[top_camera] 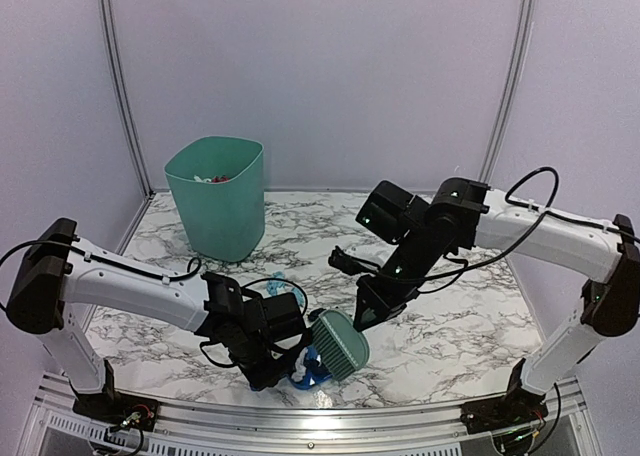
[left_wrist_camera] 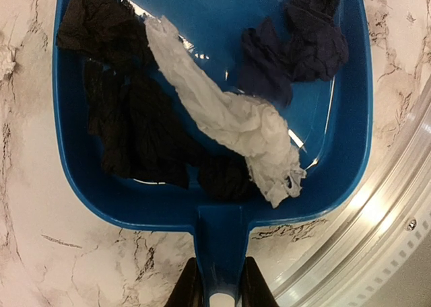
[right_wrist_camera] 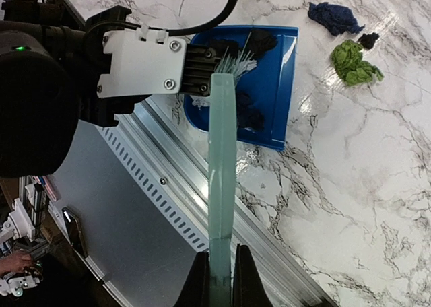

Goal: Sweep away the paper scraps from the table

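The left pincer (left_wrist_camera: 221, 288) clamps the handle of a blue dustpan (left_wrist_camera: 353, 145) resting on the marble bench (top_camera: 460, 326), the handle end just beside the metal rail (left_wrist_camera: 377, 213). The right pincer (right_wrist_camera: 221, 280) is closed on the handle of a mint-green brush (right_wrist_camera: 222, 159), whose bristles reach into the dustpan. Several scraps (left_wrist_camera: 229, 118) lie inside the dustpan: a long pale wad across the middle, black wads on one side of it and navy ones on the other. Beyond the dustpan's open mouth and apart from it, a navy scrap (right_wrist_camera: 333, 17), a green scrap (right_wrist_camera: 353, 61) and a small black scrap (right_wrist_camera: 368, 40) sit on the bench. A teal bin (top_camera: 215, 201) stands well beyond the dustpan, toward the back wall.
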